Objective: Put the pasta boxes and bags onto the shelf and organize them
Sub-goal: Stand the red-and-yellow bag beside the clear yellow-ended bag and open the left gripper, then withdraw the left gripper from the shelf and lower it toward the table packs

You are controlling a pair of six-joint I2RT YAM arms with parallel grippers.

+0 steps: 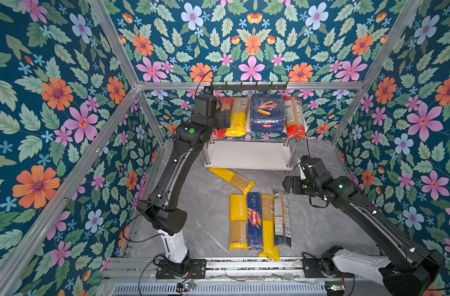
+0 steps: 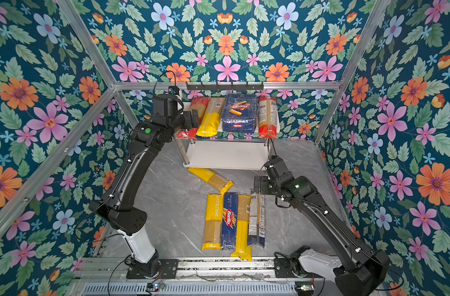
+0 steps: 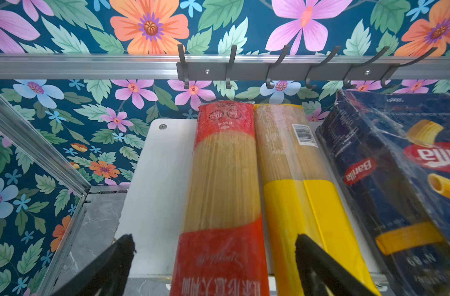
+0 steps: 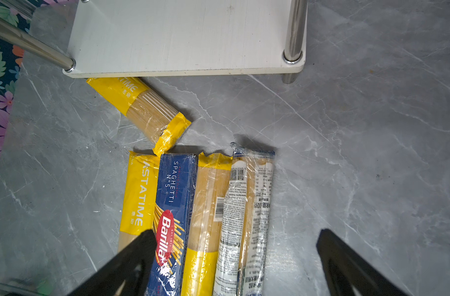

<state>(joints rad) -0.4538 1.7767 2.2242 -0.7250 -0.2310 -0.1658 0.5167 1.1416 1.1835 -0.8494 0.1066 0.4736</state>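
Placement of the red-ended spaghetti bag [image 3: 222,179] looks finished to me. It lies flat at the left end of the shelf's top board [image 3: 154,166], snug against a yellow-ended bag [image 3: 290,166], then the wide Barilla rigatoni pack [image 1: 267,112] and a second red-ended bag [image 1: 294,118].

Left gripper [image 3: 213,242] hangs over its near end with jaws spread wide, touching nothing I can see (so released, not gripping). Right gripper [image 4: 235,233] is just as wide open and empty, hovering above the row on the table: PASTATIME bag [image 1: 238,220], narrow Barilla spaghetti box [image 1: 254,223], half-yellow bag [image 1: 268,225], dark-ended bag [image 1: 282,217]. There's also an askew yellow bag [image 1: 231,179] with one end under the lower board [image 1: 247,155], which is bare.

Next move, I'd guess: left arm backs out without dragging the bag, right drops onto one of the row.

Surface is a grey marble-look tabletop [image 1: 206,205], boxed in by loud floral wallpaper [image 1: 65,102], with a black hook rail [image 1: 247,84] behind the shelf.
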